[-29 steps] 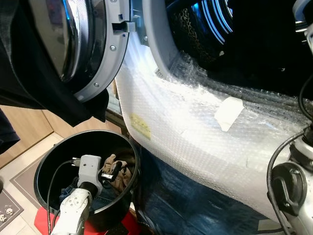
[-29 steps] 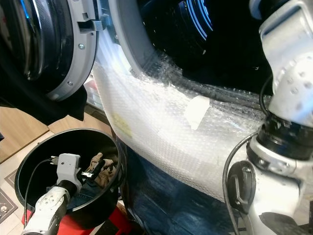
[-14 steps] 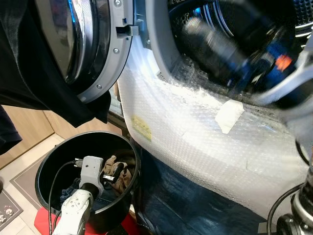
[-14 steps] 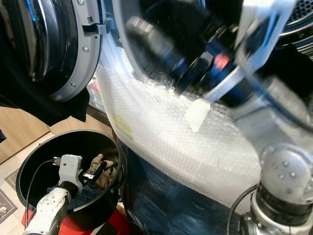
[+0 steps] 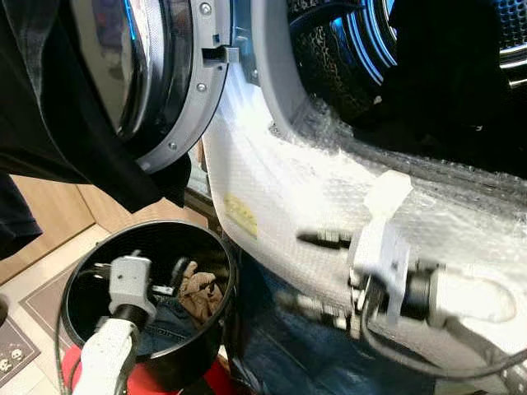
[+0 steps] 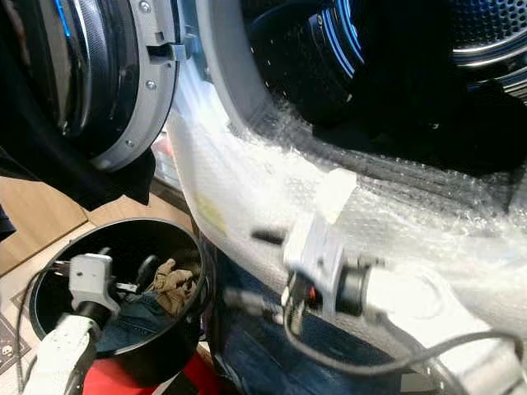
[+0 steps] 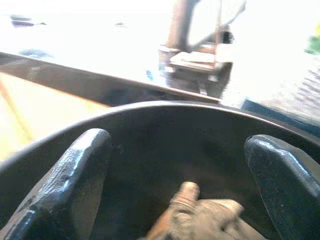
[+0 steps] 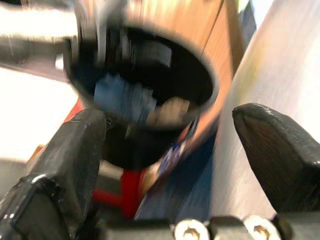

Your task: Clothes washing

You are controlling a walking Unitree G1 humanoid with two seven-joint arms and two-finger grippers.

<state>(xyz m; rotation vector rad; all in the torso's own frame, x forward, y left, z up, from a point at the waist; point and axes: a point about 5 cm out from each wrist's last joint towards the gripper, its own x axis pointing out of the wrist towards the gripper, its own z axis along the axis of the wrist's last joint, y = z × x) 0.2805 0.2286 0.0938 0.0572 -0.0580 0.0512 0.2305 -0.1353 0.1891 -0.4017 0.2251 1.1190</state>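
Observation:
A black round basket (image 5: 82,271) stands on the floor left of the washer, holding a tan garment (image 5: 198,288) and blue jeans (image 5: 169,317). My left gripper (image 5: 171,278) is inside the basket, open just above the tan garment (image 7: 200,215), with nothing between its fingers (image 7: 75,170). My right gripper (image 5: 305,271) hangs blurred and open in front of the bubble-wrapped washer front (image 5: 296,189), pointing toward the basket (image 8: 145,85). Dark clothes (image 5: 445,82) lie in the washer drum (image 5: 329,58).
The washer door (image 5: 165,82) stands open at the upper left with a black garment (image 5: 49,123) draped over it. A red stand (image 5: 70,362) sits under the basket. Blue cloth (image 5: 280,354) lies below the washer. A wooden panel (image 5: 41,230) is behind the basket.
My right arm has come out of the drum and swung down in front of the washer, toward the basket. The left gripper has shifted slightly left inside the basket.

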